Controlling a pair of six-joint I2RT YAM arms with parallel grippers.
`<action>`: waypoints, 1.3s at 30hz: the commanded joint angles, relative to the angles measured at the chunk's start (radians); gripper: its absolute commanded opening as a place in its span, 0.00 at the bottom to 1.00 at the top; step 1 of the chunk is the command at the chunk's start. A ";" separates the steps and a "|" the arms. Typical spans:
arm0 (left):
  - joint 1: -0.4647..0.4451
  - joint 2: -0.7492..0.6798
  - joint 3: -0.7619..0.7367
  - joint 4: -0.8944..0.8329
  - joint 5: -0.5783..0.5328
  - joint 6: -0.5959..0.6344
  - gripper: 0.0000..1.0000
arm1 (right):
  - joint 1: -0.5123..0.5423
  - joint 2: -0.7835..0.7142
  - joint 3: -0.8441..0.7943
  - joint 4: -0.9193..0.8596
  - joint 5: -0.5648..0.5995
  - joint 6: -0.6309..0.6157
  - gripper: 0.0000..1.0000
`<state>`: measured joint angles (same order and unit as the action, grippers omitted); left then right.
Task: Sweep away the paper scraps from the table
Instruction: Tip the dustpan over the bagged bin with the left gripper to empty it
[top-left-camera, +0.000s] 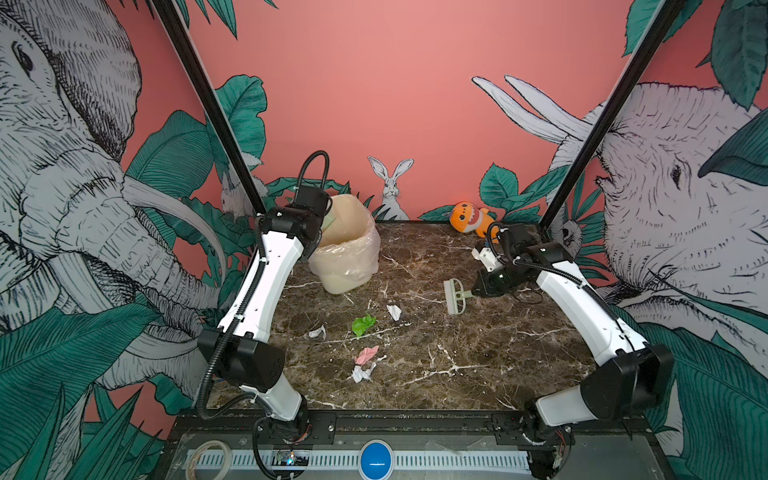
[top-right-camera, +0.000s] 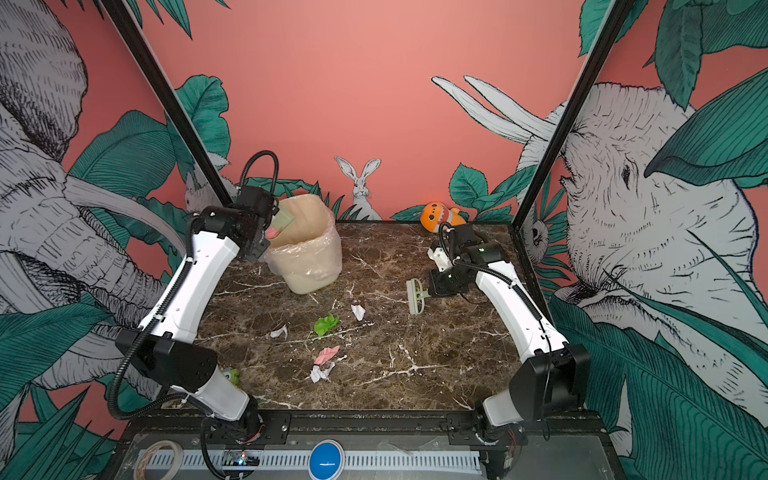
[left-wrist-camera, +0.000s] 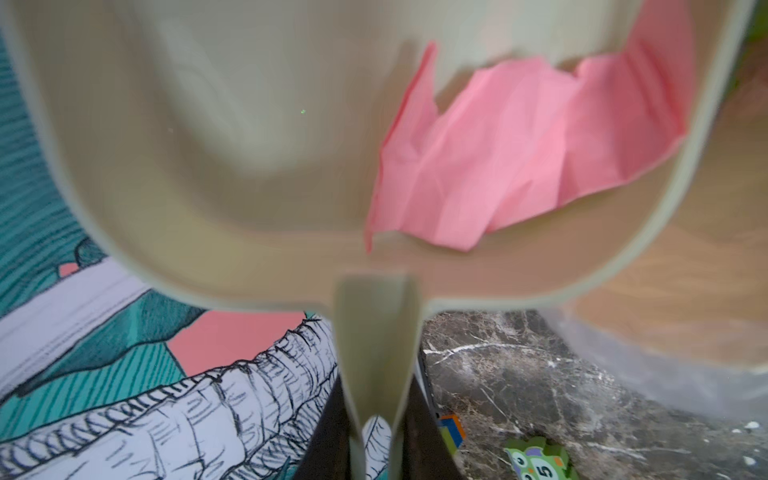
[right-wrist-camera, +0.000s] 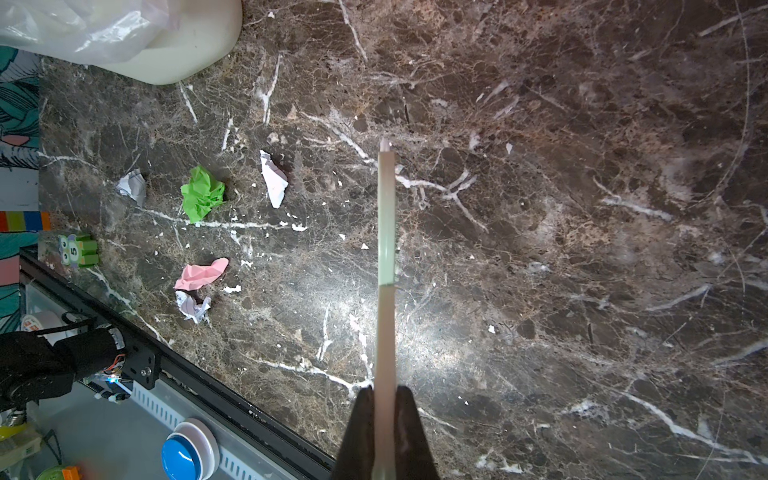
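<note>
My left gripper (left-wrist-camera: 376, 419) is shut on the handle of the pale green dustpan (left-wrist-camera: 208, 145), which is tilted over the mouth of the lined bin (top-right-camera: 305, 257). A pink paper scrap (left-wrist-camera: 519, 145) lies inside the pan. Across the table (top-left-camera: 478, 353), my right gripper (right-wrist-camera: 385, 399) is shut on the pale green brush (top-left-camera: 454, 296), bristles toward the middle. Several paper scraps lie left of the brush: a green one (top-left-camera: 363, 324), a white one (top-left-camera: 394, 311), another white one (top-left-camera: 318, 332), a pink one (top-left-camera: 366, 354) and a white one (top-left-camera: 360, 372).
An orange plush toy (top-left-camera: 469, 218) sits at the back edge, behind my right arm. A green owl block (top-right-camera: 231, 375) rests near the front left corner. The black frame rail (top-left-camera: 415, 419) runs along the front, with a blue button (top-left-camera: 376, 459) below it.
</note>
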<state>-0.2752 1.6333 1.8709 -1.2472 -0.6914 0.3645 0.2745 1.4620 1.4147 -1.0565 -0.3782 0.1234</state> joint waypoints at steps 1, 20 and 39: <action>-0.003 -0.006 -0.012 0.039 -0.096 0.060 0.13 | -0.004 -0.028 -0.010 -0.003 -0.014 -0.011 0.00; -0.171 -0.092 -0.306 0.615 -0.475 0.649 0.10 | -0.004 -0.049 -0.028 0.001 -0.018 -0.014 0.00; -0.229 -0.205 -0.495 1.049 -0.516 1.062 0.09 | -0.004 -0.057 -0.030 0.006 -0.036 -0.008 0.00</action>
<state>-0.5041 1.4715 1.3880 -0.2771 -1.1896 1.3640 0.2745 1.4326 1.3930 -1.0554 -0.4007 0.1238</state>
